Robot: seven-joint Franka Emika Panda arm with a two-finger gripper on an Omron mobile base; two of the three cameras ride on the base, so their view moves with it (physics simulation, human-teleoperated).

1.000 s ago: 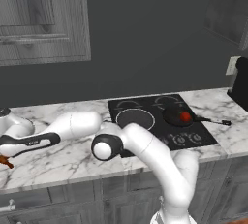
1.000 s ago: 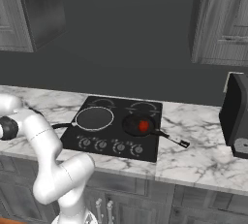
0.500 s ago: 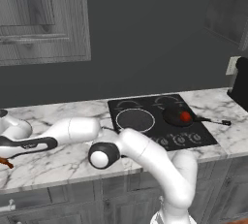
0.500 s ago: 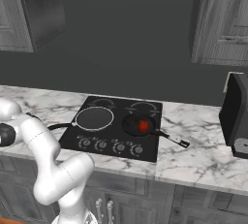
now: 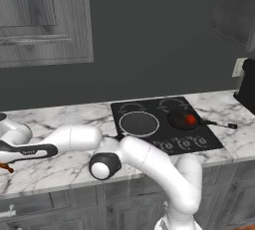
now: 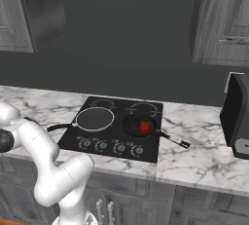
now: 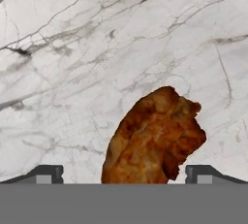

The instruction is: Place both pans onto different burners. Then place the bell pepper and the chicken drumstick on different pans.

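Observation:
Two dark pans sit on separate burners of the black cooktop (image 6: 156, 147): the pale-rimmed pan (image 5: 139, 123) (image 6: 95, 118) on the left, the other pan (image 5: 179, 119) (image 6: 132, 125) on the right. The red bell pepper (image 5: 190, 119) (image 6: 144, 127) lies in the right pan. The orange-brown chicken drumstick (image 7: 155, 138) (image 5: 5, 166) lies on the marble counter far left of the cooktop. My gripper (image 7: 124, 174) hangs open just over it, one fingertip on each side and neither touching the meat.
My arm stretches low across the counter (image 5: 60, 119) to the left edge of the left base view. The right pan's handle (image 6: 171, 140) points toward the front right. A row of knobs (image 6: 112, 146) lines the cooktop's front. A dark appliance (image 6: 236, 117) stands at the far right.
The hand has moved further left and lower toward the drumstick. The jaws have stayed open. Pans and pepper have not moved.

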